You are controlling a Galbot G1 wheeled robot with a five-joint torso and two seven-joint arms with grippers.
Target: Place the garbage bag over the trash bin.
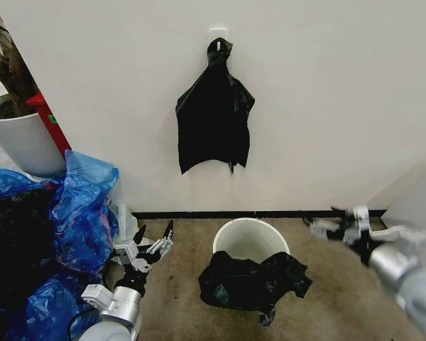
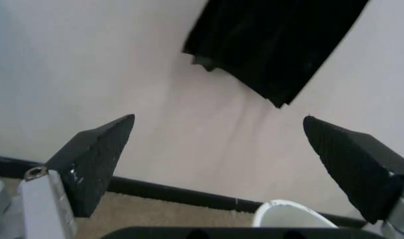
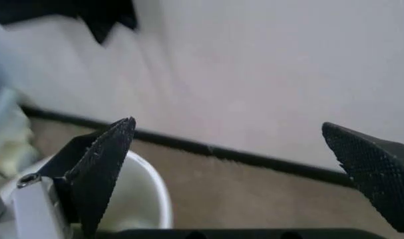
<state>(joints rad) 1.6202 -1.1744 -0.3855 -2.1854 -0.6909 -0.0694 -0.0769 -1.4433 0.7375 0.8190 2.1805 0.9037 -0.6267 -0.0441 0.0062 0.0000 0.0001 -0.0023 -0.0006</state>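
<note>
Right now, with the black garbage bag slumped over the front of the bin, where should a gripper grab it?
Probably the garbage bag where its bunched upper edge lies on the trash bin's near rim, coming from above; the rest sags down the front. The left gripper and right gripper are open.

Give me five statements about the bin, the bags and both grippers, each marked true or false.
1. The garbage bag hangs over the trash bin's near rim. True.
2. The left gripper holds it. False: open, empty, left of the bin.
3. The right gripper is open, right of the bin. True.
4. The bunch of black bags lies on the carpet. False: it hangs on the wall.
5. The bin is tipped over. False: upright.
</note>
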